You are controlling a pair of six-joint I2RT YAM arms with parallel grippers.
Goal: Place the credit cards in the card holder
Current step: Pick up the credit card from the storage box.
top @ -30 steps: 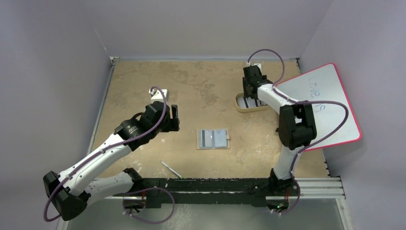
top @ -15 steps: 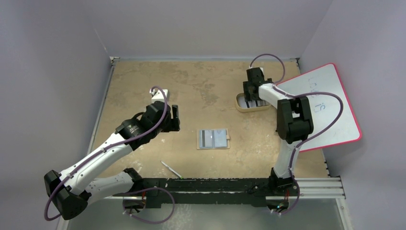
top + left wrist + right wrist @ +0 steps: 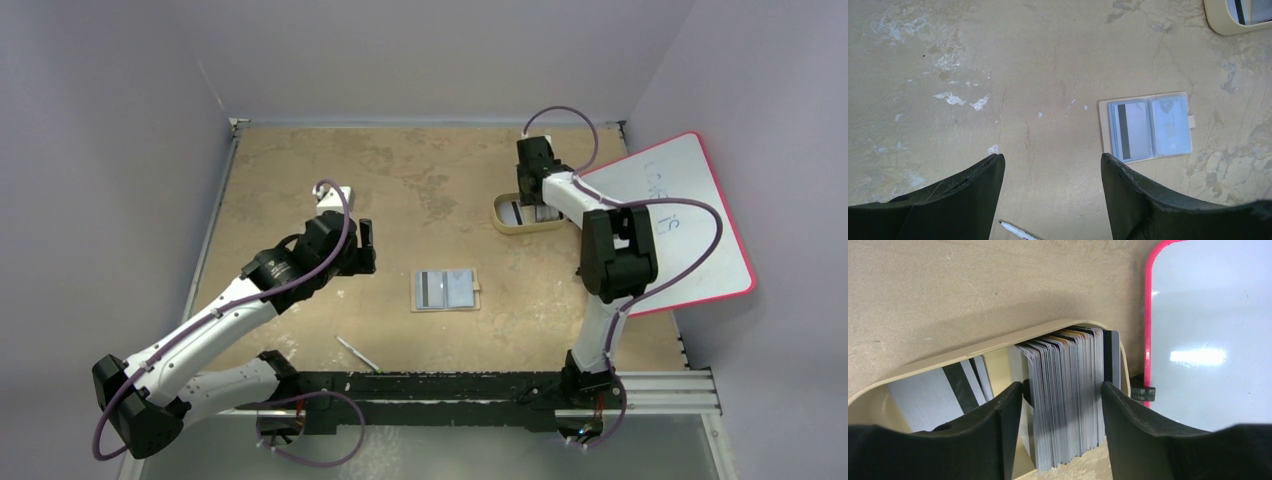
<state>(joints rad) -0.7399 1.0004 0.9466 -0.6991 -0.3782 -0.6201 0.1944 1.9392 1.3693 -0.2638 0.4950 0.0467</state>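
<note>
Illegible handwriting on the pink-edged whiteboard, near the credit cards

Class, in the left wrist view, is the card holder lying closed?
No, the card holder lies open flat, both inner pockets facing up.

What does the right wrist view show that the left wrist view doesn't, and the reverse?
Only right wrist: the right gripper straddling a stack of credit cards standing on edge in the beige tray, and the pink-edged whiteboard. Whether it clamps the stack I cannot tell.
Only left wrist: the left gripper, open and empty; the card holder lying open with one striped card in a pocket; a pen at the bottom edge.
Both: the tan table and the tray, just its corner in the left wrist view.
</note>
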